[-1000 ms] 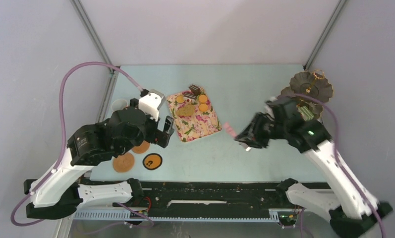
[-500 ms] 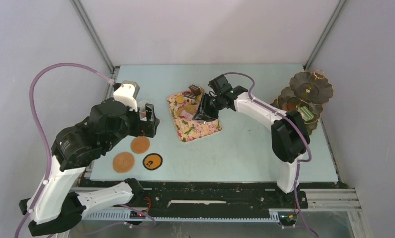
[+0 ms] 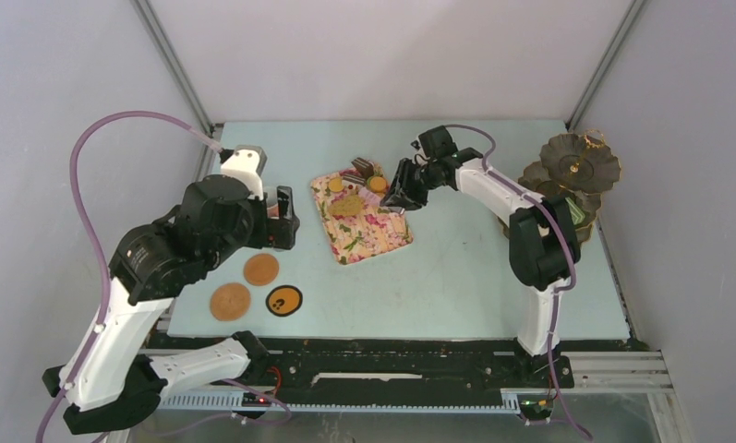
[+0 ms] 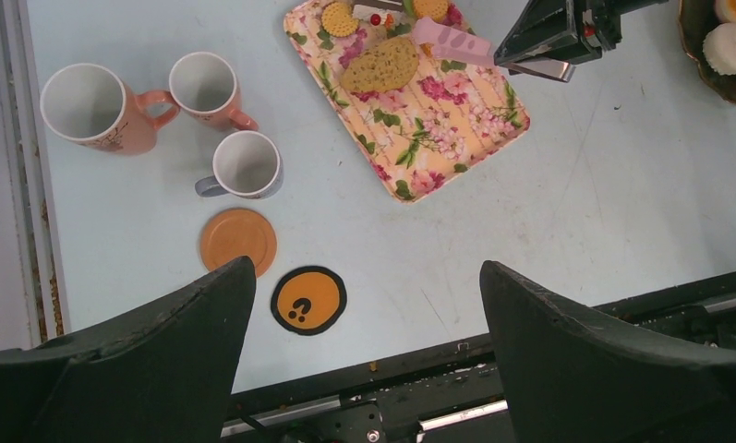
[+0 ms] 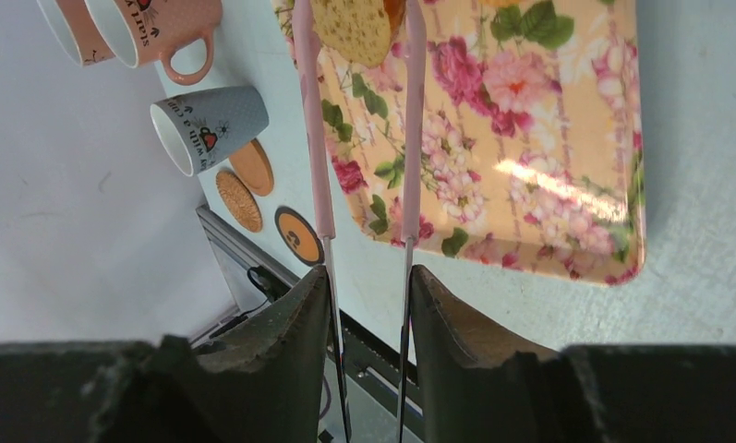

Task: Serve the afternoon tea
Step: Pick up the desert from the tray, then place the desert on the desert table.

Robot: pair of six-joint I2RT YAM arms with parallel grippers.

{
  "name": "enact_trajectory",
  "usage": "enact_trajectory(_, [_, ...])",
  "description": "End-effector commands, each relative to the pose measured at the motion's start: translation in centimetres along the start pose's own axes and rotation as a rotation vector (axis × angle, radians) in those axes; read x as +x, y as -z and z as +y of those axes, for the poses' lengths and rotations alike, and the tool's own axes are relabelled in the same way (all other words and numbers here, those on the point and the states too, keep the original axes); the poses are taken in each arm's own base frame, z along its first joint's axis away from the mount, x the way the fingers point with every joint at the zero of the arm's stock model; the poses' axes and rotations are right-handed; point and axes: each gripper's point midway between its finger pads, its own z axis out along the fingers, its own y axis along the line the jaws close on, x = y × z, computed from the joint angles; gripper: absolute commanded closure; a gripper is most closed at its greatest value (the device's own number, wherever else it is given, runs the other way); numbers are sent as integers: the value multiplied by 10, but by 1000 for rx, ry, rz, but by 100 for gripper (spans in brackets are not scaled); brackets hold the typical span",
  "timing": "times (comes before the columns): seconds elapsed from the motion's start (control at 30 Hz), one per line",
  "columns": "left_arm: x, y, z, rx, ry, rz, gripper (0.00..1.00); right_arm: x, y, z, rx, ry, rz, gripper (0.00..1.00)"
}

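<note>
Oat biscuit (image 5: 350, 28) on the floral tray (image 5: 548, 212) sits just beyond the tips of the pink tongs (image 5: 313, 138) that my right gripper (image 5: 368, 286) pinches, half-closed. Next I should bring them around it, squeeze and lift. My left gripper (image 4: 366, 268) hangs wide open, empty.

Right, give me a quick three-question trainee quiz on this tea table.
1. True or false: the grey mug stands on an orange coaster.
2. The right gripper is shut on: A) pink tongs, B) a biscuit, C) nothing.
3. Which gripper is wide open, holding nothing?
Key: 1 false, it stands on the table beside one; 2 A; 3 the left gripper.
</note>
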Motion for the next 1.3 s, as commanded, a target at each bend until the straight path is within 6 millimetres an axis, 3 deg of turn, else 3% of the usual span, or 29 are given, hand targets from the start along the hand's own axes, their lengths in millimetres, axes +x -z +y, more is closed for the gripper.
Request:
enact_trajectory(0.0, [-5,-2,-1,8,30,-12,2,-9,-11,10,-59,69,44,62])
enact_trajectory(0.33, [-1,-5,2,7,24,-1,2,-4,-34,7,-46,66,76,66])
enact_trajectory(0.47, [-2,-5,2,12,20,-4,2,-7,-32,8,-40,44,68,84])
enact_trajectory(0.57, [-2,-2,1,24,25,-11,2,-7,-15,16,-48,26,42,100])
enact_trajectory(0.7, [2,1,-3,61,40,-20,2,2,33,33,-79,-3,-17,100])
enact_trajectory(0.83, [7,2,-8,103,51,-25,2,38,98,31,-67,-62,-71,100])
enact_trajectory(0.93, [8,5,-12,133,53,-38,2,71,161,8,-11,-134,-176,100])
enact_trajectory(0.97, [9,5,-14,143,46,-39,2,77,172,-6,22,-179,-195,100])
enact_trajectory(1.03, [9,7,-18,163,30,-44,2,90,211,-28,40,-247,-293,100])
enact_trajectory(1.13, [5,11,-24,185,-13,-58,2,102,252,-59,80,-355,-429,100])
enact_trajectory(1.27, [2,16,-28,194,-65,-76,1,110,284,-85,57,-509,-579,100])
